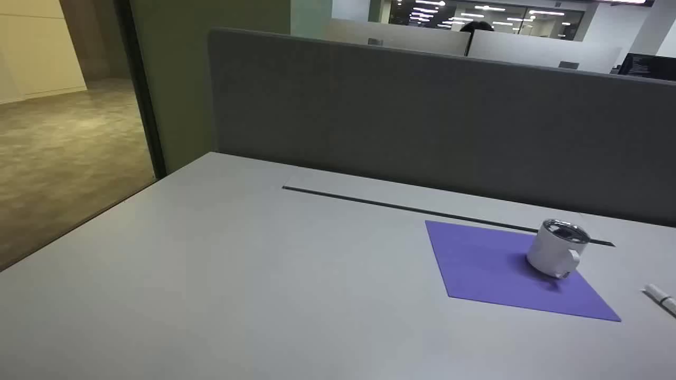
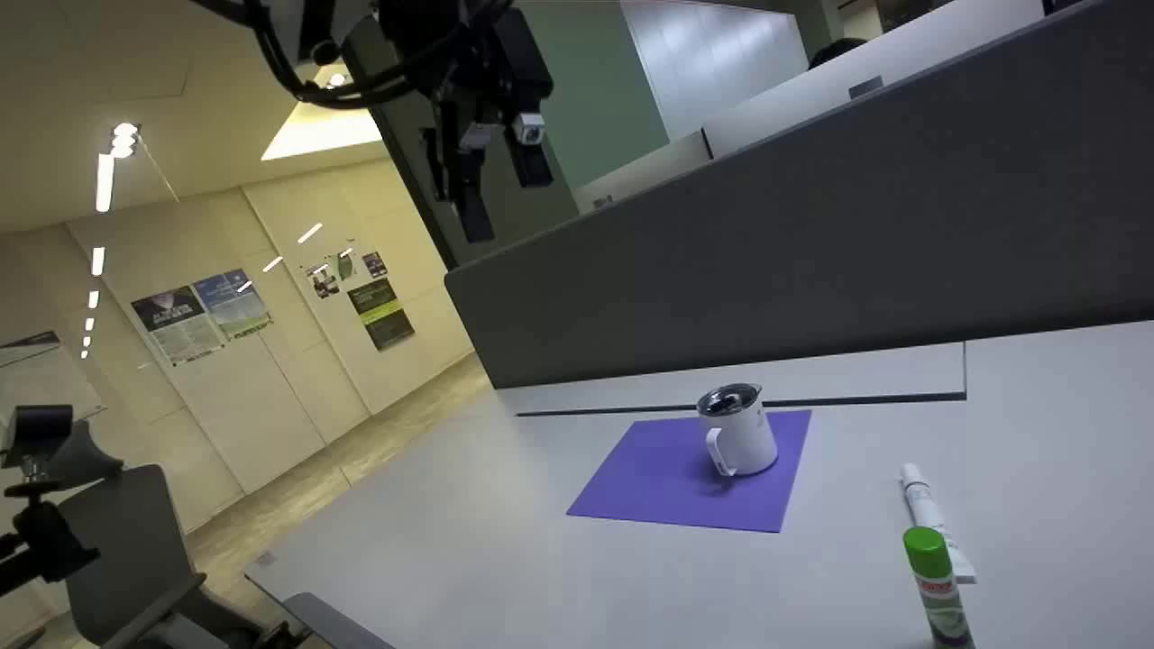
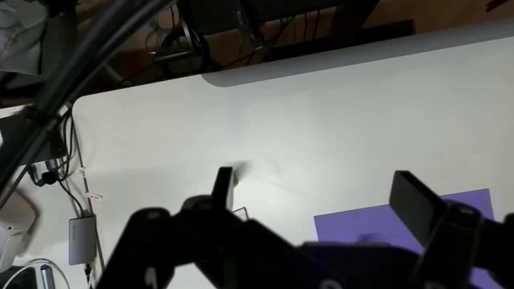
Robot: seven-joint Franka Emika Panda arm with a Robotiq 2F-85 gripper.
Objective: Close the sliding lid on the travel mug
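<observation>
The travel mug is a small light-coloured cylinder with a handle. It stands upright on the purple mat in both exterior views. Its round lid, see-through and dark-looking, sits on top; whether the slider is open cannot be told. The mat also shows in the wrist view, where the mug is hidden behind the gripper. My gripper is open and empty in the wrist view. In an exterior view, the gripper hangs high above the table, apart from the mug.
A grey partition stands behind the mat. A white tube and a green-capped stick are on the table to the mat's right. In the wrist view, cables and a grey box lie at the left.
</observation>
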